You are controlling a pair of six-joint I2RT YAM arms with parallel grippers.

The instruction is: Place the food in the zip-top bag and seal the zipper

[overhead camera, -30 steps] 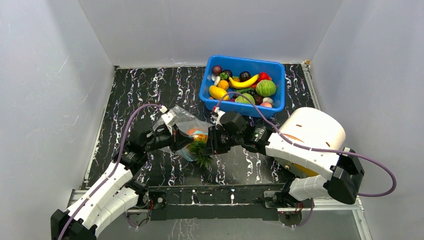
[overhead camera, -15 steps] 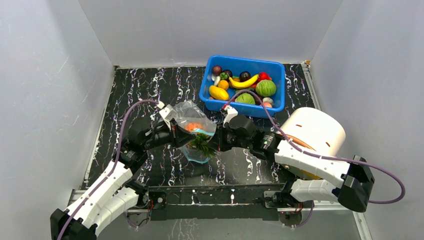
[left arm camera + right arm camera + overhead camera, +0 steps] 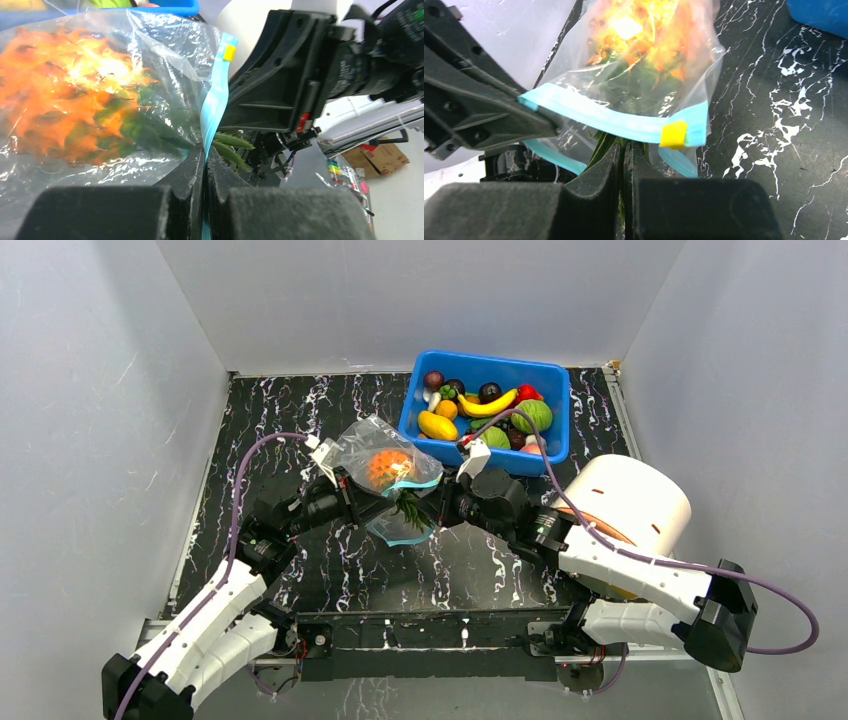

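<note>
The clear bag (image 3: 372, 443) hangs above the middle of the black marbled desk (image 3: 280, 410), held up between the two arms. The left claw (image 3: 204, 155) is pressed together on the teal zipper strip (image 3: 216, 100) at the bag's mouth, gripping it edge-on. The right claw (image 3: 624, 156) is also pressed together just under the mouth, with the green leaves (image 3: 600, 144) running in between its tips. Whether it also catches the bag's near lip I cannot tell.

An orange toy fruit (image 3: 387, 468) sits inside the bag, and its leaves poke out of the mouth, which is not sealed. A yellow slider tab (image 3: 673, 134) sits at one end of the strip. The rest of the toy food, a banana (image 3: 487, 405) among it, lies in the blue bin (image 3: 490, 357) at the back, just right of centre.
</note>
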